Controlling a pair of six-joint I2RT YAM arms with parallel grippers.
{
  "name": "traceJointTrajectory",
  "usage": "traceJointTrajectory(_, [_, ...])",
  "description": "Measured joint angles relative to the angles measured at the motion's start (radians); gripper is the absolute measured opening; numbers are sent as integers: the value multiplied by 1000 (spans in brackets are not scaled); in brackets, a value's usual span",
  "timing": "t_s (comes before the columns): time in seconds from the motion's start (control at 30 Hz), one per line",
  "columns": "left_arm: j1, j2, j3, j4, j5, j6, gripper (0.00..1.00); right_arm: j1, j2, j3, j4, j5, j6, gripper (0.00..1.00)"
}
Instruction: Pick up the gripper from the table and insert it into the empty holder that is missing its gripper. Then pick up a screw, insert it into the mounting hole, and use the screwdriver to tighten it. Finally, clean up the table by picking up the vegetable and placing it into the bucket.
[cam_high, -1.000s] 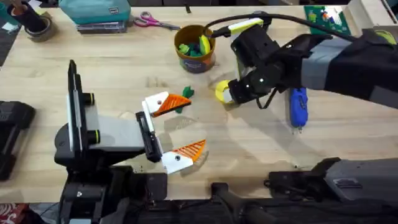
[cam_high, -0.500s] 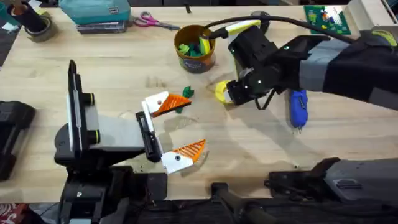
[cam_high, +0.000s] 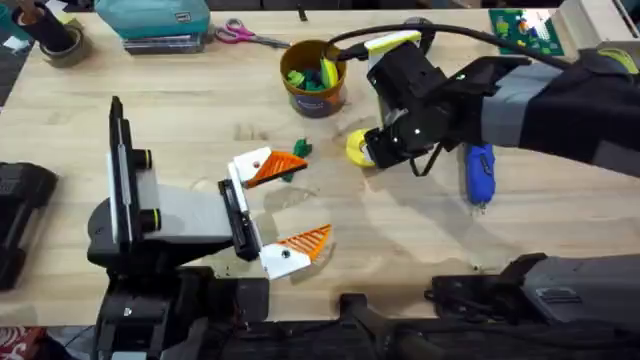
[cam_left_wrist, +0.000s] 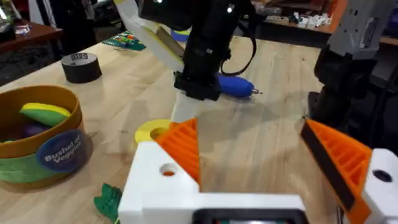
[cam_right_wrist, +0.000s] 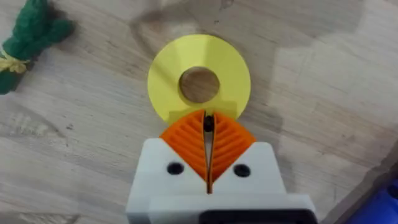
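My left gripper (cam_high: 312, 197) is held open above the table. Each of its two white holders (cam_high: 250, 165) carries an orange ribbed finger (cam_high: 280, 166). The dark-green vegetable (cam_high: 298, 150) lies on the wood against the farther orange finger and shows again in the left wrist view (cam_left_wrist: 109, 202) and the right wrist view (cam_right_wrist: 34, 31). My right gripper (cam_high: 372, 150) is shut, its orange tips (cam_right_wrist: 207, 121) meeting over the near edge of a flat yellow ring (cam_right_wrist: 199, 78). The blue screwdriver (cam_high: 480, 170) lies right of it. The mustard-yellow bucket (cam_high: 315, 85) stands behind, toy pieces inside.
Scissors (cam_high: 245, 36) and a teal box (cam_high: 155, 18) sit at the back. A black tape roll (cam_left_wrist: 81, 67) stands beyond the bucket. A green board (cam_high: 525, 30) is at the back right. Bare wood lies between the two grippers.
The right gripper has edged slightly toward the back over the yellow ring, which now shows rounder. The left arm and the vegetable have stayed still.
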Motion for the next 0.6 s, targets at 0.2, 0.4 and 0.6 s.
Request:
traceJointTrajectory(0.2, [0, 0, 0, 0, 0, 0, 985, 0, -1, 6, -21, 0, 0, 6])
traceJointTrajectory(0.4, [0, 0, 0, 0, 0, 0, 985, 0, -32, 101, -149, 0, 0, 6])
traceJointTrajectory(0.6, [0, 0, 0, 0, 0, 0, 985, 0, -71, 276, -288, 0, 0, 6])
